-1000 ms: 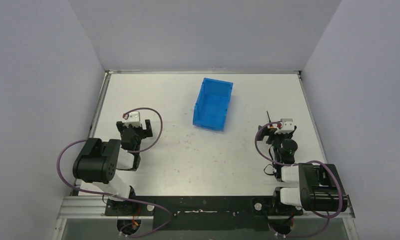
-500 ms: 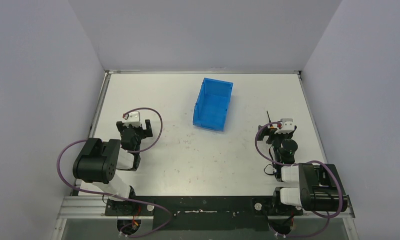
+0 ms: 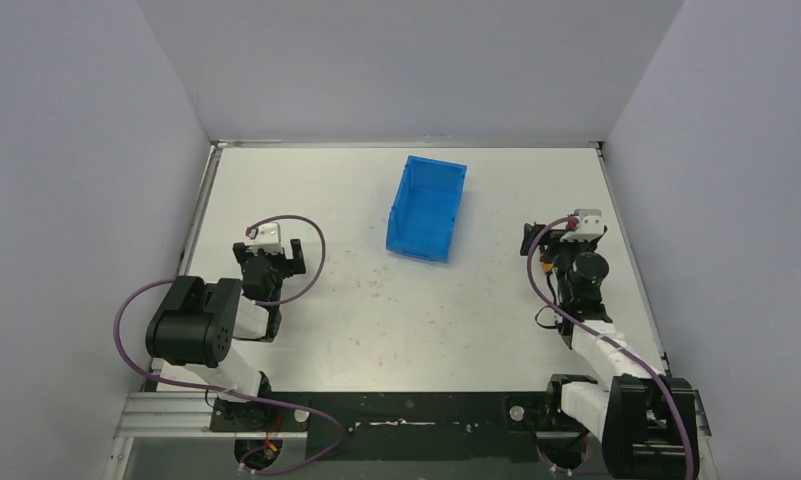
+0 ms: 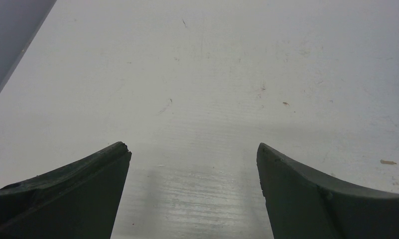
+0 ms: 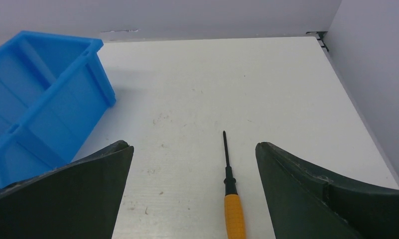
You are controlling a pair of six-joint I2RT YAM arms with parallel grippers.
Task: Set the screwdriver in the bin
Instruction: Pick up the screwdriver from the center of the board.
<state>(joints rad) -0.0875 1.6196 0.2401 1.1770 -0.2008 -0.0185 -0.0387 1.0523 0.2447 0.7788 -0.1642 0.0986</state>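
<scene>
As seen from the right wrist, shows the screwdriver [image 5: 230, 185] lying flat on the white surface [image 5: 287, 89], thin black shaft pointing toward the far wall, orange handle nearest the camera and cut off by the lower edge. Frames it between the right fingers [image 5: 63, 199], spread wide, one dark tip on either side, neither touching it, nothing held. Places the bin [image 5: 48, 109] off to the left of the shaft, near but clearly apart: blue, open top showing, one corner turned toward the screwdriver.

From above, puts the bin [image 3: 426, 208] at the far middle of the surface [image 3: 326, 190], between the two arms and beyond both, turned a little askew. Sets the right arm [image 3: 591, 330] along the right side, stretched forward, its wrist level with the near end of the bin. Hides most of the screwdriver under that wrist. Finds the left arm [image 3: 201, 325] folded at the near left, well apart from the bin.

From the left wrist, shows the left fingers [image 4: 63, 199] spread just as wide, gripping nothing, with scuffed white surface between them and a wedge of grey wall [image 4: 13, 25] in the upper left corner.
</scene>
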